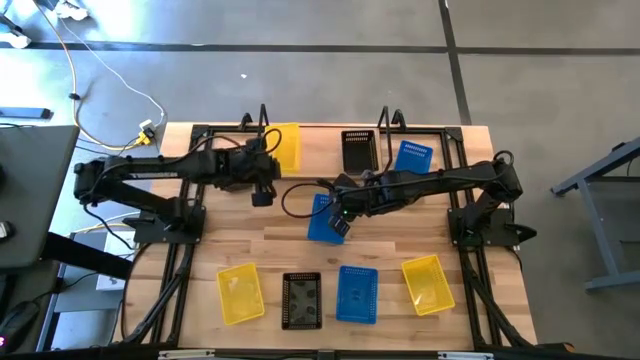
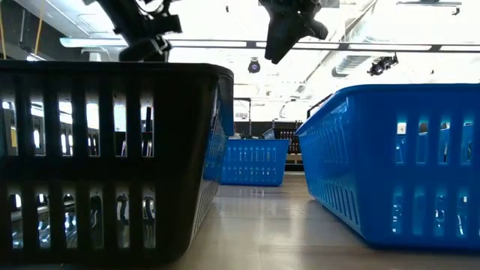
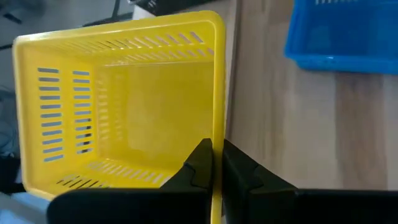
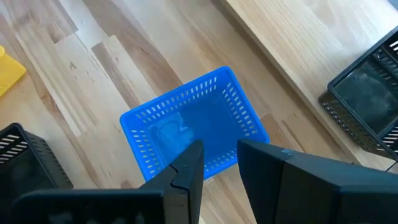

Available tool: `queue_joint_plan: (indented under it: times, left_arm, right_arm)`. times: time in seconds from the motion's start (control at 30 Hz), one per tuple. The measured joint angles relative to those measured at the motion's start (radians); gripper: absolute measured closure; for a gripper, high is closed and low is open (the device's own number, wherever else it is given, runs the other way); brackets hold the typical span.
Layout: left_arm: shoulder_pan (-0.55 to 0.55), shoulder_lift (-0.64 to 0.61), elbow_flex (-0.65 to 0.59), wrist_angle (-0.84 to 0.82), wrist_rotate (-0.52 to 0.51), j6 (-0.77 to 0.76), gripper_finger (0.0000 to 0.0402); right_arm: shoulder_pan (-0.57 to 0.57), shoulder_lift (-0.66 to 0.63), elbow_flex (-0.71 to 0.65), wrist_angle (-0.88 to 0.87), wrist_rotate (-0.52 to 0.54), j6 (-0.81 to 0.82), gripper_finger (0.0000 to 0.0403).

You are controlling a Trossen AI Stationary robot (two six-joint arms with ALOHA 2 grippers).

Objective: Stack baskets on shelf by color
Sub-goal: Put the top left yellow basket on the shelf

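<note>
A yellow basket [image 1: 287, 148] sits at the left end of the shelf [image 1: 330, 130], and my left gripper [image 3: 216, 149] is shut on it. A black basket [image 1: 360, 150] and a blue basket [image 1: 413, 156] stand further right on the shelf. Another blue basket [image 4: 196, 127] rests upright on the table's middle [image 1: 322, 220]. My right gripper [image 4: 221, 152] hovers open above its edge, well clear of it in the low view [image 2: 291, 30]. My left gripper pinches the yellow basket's short end wall at the rim [image 3: 219, 124], with one finger [image 3: 198, 163] inside the basket and the other [image 3: 239, 165] outside. The fingers come from above at a slant. The basket stays level and open side up. Whether its bottom rests on the plank, I cannot tell.
Along the table's near edge stand a yellow basket [image 1: 240, 293], a black basket [image 1: 302, 300], a blue basket [image 1: 357, 293] and another yellow basket [image 1: 428, 283]. The black one [image 2: 105, 165] and the blue one [image 2: 397, 161] fill the low view. Bare wood lies between this row and the shelf.
</note>
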Motion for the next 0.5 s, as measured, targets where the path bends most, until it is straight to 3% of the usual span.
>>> queue_joint_plan:
  times: [0.5]
  left_arm:
    - [0.102, 0.188, 0.0, 0.045, -0.005, 0.096, 0.0401]
  right_arm:
    - [-0.002, 0.0, 0.0, 0.0, -0.004, -0.002, 0.032]
